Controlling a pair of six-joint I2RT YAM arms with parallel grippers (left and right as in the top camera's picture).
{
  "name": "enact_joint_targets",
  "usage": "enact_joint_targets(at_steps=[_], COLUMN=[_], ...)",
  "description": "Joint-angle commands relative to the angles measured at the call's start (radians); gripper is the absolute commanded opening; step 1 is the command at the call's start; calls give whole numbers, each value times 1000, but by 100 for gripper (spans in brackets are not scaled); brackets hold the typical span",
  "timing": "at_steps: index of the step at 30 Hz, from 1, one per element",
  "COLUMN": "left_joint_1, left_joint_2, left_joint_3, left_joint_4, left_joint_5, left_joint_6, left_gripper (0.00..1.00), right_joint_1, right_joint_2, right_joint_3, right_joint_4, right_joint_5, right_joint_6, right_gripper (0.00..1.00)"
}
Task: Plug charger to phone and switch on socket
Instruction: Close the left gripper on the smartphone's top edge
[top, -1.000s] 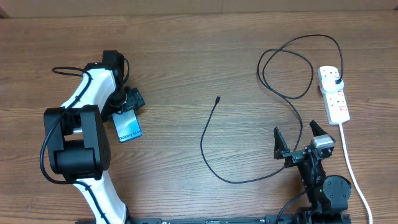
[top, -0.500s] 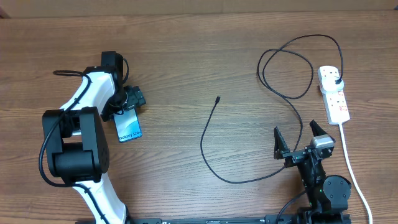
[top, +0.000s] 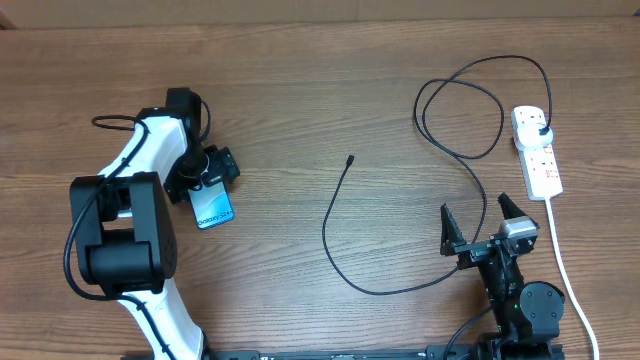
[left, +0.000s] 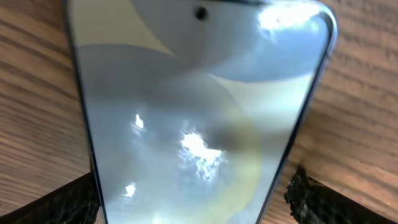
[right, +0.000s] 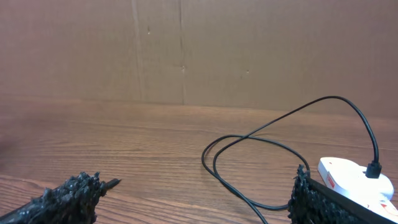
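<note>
I see left hand (top: 205, 180) wide open around phone (top: 212, 207) near table's (top: 300, 80) left edge, right hand (top: 475, 215) wide open, empty, near front-right corner

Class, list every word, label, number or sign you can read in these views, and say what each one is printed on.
"Galaxy S24": on the lit screen of the phone, small in the overhead view.
Red markings on the socket: too small to read in the overhead and right wrist views.
Left wrist view: the phone screen is blurred and covered in glare, so no text can be read there.
Nothing else carries writing.
</note>
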Motion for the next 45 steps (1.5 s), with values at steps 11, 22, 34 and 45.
enact_joint_targets(at_steps=[11, 22, 34, 45], left_joint_1=[-198, -279, -277, -276], left_joint_2=[56, 56, 56, 56], left_joint_3=[-56, -56, -56, -56], left_joint_4=[37, 91, 49, 74], left_joint_5=[60, 59, 58, 56], left_joint_6=[31, 31, 389, 385], left_gripper=[100, 100, 100, 97], right_joint_1=[6, 6, 6, 6], right_joint_2=[-10, -10, -10, -10], right_joint_3=[-11, -11, -11, -11], right_joint_4=[3, 3, 3, 3], right_joint_5=[-4, -4, -4, -4], right_joint_6=[2, 2, 2, 2], right_gripper=[100, 100, 100, 100])
